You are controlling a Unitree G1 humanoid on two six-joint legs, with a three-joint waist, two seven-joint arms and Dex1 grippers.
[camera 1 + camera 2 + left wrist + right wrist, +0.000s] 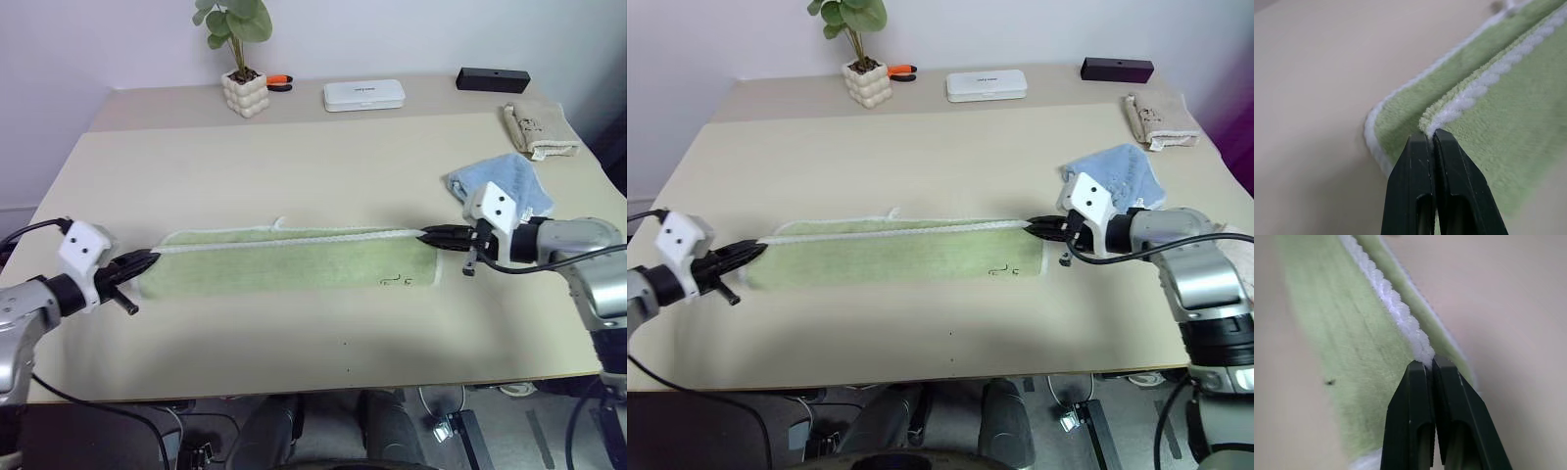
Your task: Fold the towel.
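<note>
Black fingers of your left claw (147,260), at lower left of the frame, are pinching the towel (294,262) by its white-trimmed corner. You're seeing it lying folded lengthwise across the desk (294,176) at centre. At right, your right claw (431,235) is clamping the opposite corner.

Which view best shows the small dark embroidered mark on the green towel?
The left eye view: the mark sits unobstructed near the towel's near corner by the right gripper. The right eye view shows it similarly; the right wrist view shows just a dark speck; the left wrist view shows plain terry.
</note>
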